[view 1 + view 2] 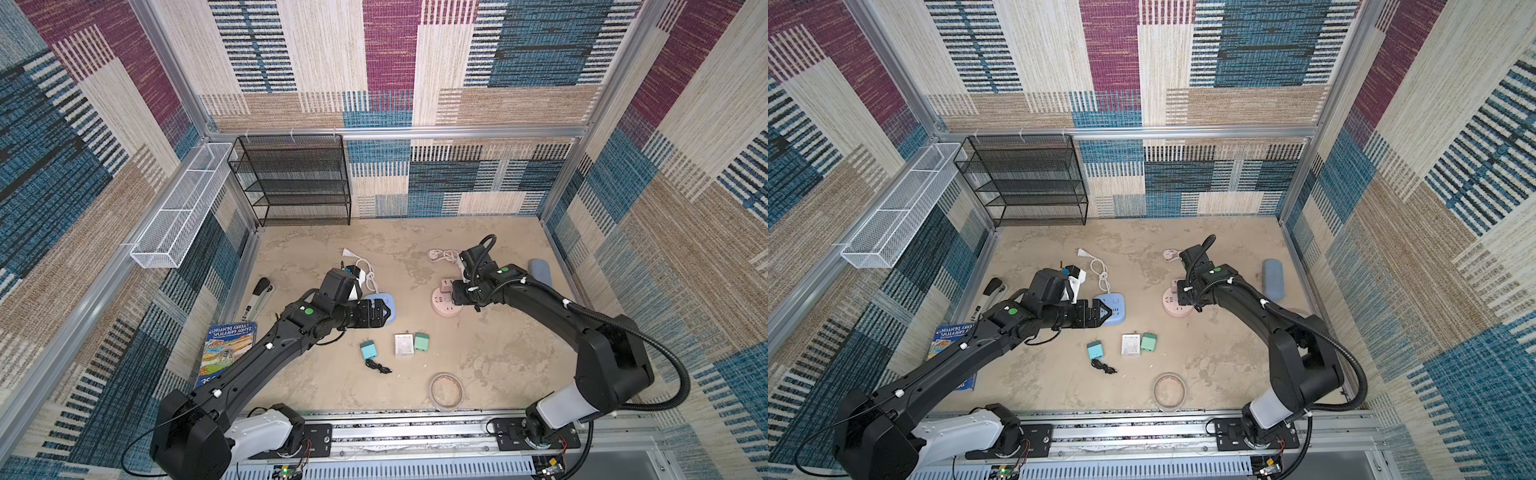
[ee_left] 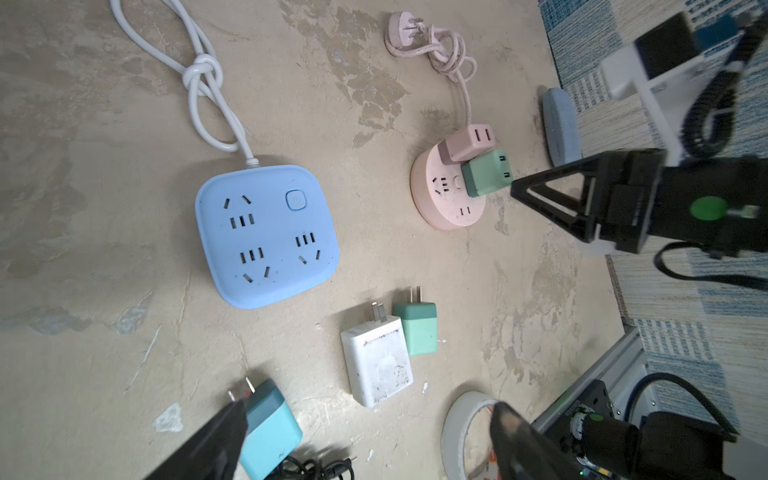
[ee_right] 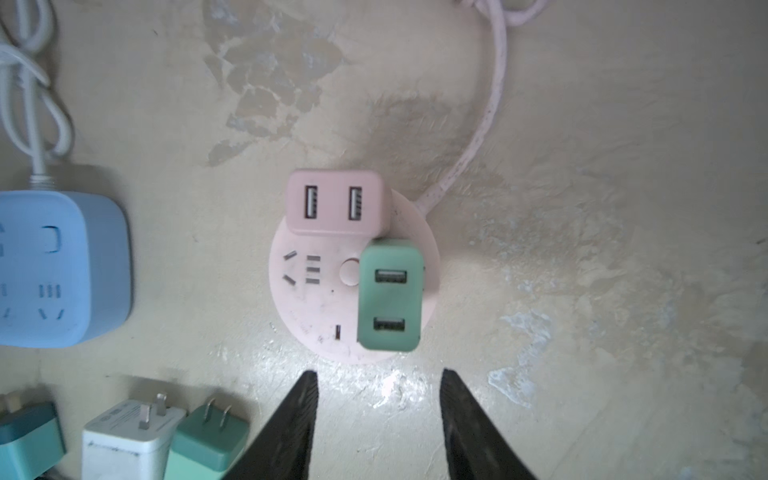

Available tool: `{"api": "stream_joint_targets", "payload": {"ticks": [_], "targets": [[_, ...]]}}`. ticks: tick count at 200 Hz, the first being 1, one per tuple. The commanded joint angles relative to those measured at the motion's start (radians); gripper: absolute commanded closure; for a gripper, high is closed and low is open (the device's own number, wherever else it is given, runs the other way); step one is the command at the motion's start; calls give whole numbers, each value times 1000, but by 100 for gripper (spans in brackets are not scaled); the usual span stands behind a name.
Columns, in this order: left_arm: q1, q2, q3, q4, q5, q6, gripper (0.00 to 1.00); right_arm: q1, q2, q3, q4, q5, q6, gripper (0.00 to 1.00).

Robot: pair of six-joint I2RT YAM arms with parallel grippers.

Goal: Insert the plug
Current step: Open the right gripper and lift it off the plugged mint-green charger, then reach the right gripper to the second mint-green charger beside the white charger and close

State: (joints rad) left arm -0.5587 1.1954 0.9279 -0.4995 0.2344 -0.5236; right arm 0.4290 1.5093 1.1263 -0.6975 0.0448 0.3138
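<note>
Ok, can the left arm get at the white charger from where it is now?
Probably yes. The left gripper is open, hovering by the blue power strip, and the white charger lies flat nearby with nothing on it. The mint charger beside it may crowd the grasp.

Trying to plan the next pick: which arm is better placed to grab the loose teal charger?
Left, probably. The left gripper hovers open beside the teal charger, seen by its finger in the left wrist view. The right gripper is farther off, at the pink socket hub.
</note>
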Motion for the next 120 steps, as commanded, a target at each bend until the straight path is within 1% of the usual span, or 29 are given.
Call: {"api": "stream_joint_targets", "payload": {"ticks": [1, 21, 60, 89, 120], "targets": [[0, 15, 17, -34, -28, 6, 4, 29, -103, 8, -13, -27, 43, 51], [0, 27, 22, -33, -12, -4, 5, 91, -184, -6, -9, -55, 99, 51], [0, 19, -3, -10, 39, -44, 5, 232, -246, -78, 11, -26, 202, 52], [0, 2, -47, 3, 63, -60, 6, 293, -240, -138, 51, -24, 254, 52], [0, -38, -90, 16, 74, -74, 6, 323, -199, -200, 118, -31, 283, 52]]}}
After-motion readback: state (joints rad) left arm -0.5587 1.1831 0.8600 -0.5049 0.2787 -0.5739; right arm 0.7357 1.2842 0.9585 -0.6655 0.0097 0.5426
